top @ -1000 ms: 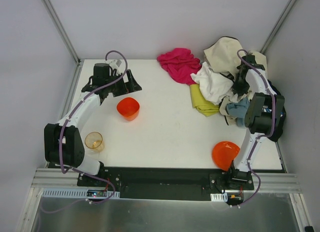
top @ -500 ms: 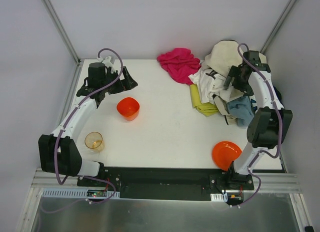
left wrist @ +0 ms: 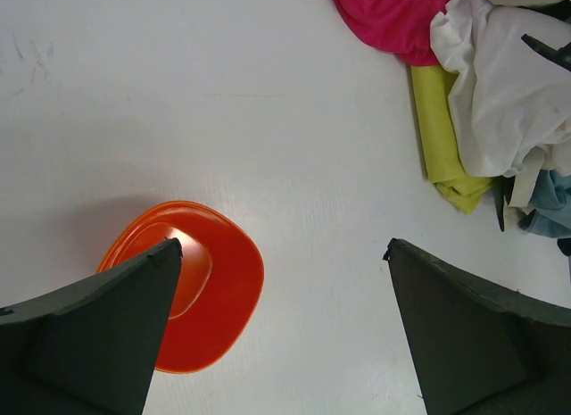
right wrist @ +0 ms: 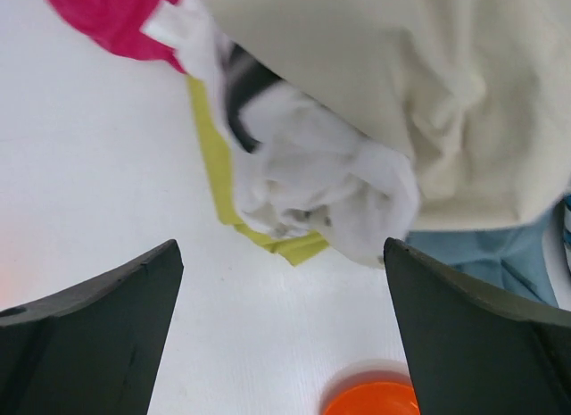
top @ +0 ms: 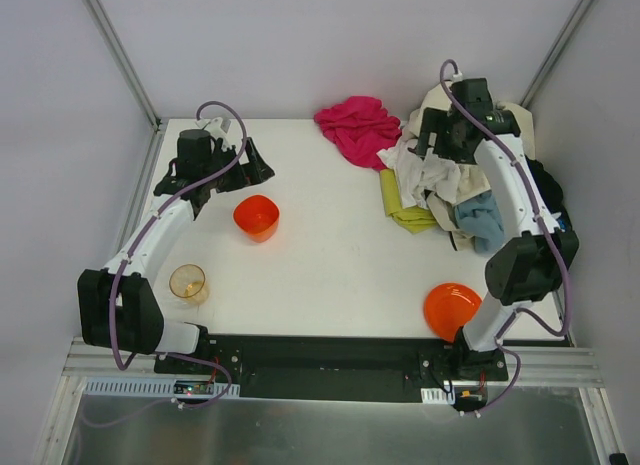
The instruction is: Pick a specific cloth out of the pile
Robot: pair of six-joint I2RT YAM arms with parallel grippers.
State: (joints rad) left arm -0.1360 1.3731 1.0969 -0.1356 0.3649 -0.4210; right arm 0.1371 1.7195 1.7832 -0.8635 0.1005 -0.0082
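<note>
yellow-green cloth (top: 405, 209) on the surface (top: 330, 270), half tucked under the pile (top: 432, 173), long axis far-to-near, just left and nearward of the released right pincer (top: 437, 140); left pincer (top: 256, 165), also released, well apart.

This looks like a robotics lab, a test cell rather than a home or a shop. A bare white desk (top: 340, 275) sits boxed in by plain pale panels held in aluminium posts (top: 118, 53). Two white-and-black machines, the left arm (top: 160, 225) and the right arm (top: 515, 190), are bolted to a black plate (top: 330, 353) on a metal rail (top: 330, 387) at the near edge, with purple cables (top: 225, 109) looped along them. The things on the desk read as staged props: the pile (top: 428, 170) of garments, an orange bowl (top: 257, 216), an orange dish (top: 451, 310) and a clear plastic cup (top: 188, 282).
</note>
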